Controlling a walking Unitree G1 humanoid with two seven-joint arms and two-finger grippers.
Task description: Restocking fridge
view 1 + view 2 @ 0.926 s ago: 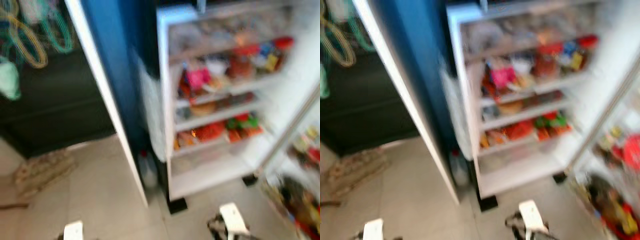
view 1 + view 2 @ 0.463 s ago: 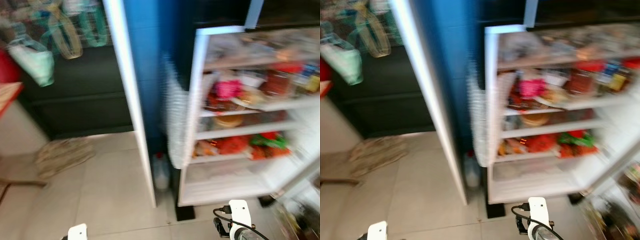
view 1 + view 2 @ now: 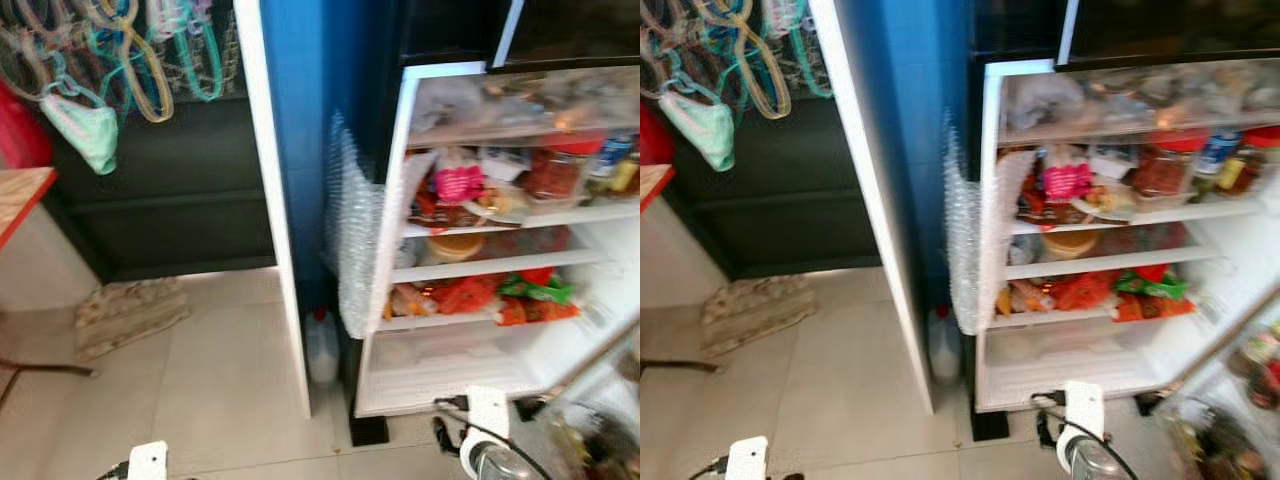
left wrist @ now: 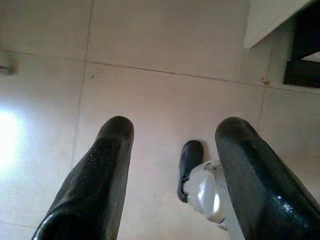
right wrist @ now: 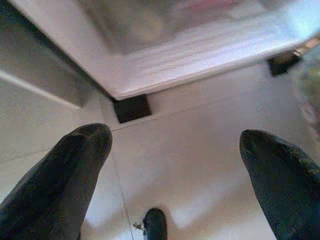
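The open fridge (image 3: 480, 250) has shifted further right (camera turned), while both grippers (image 4: 172, 150) (image 5: 175, 165) hang spread, empty.

Open fridge (image 3: 400, 250) (shelves stocked) stands right of the partition (image 3: 275, 200), jug (image 3: 322, 345) between.

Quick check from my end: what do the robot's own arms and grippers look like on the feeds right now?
The left gripper has two long, glossy black fingers with rounded tips. The right gripper has the same kind of black fingers, duller in its wrist view. In the head views, a white boxy block tops the right arm, with thin black cables looping beside a silver rounded joint. A similar white block marks the left arm.
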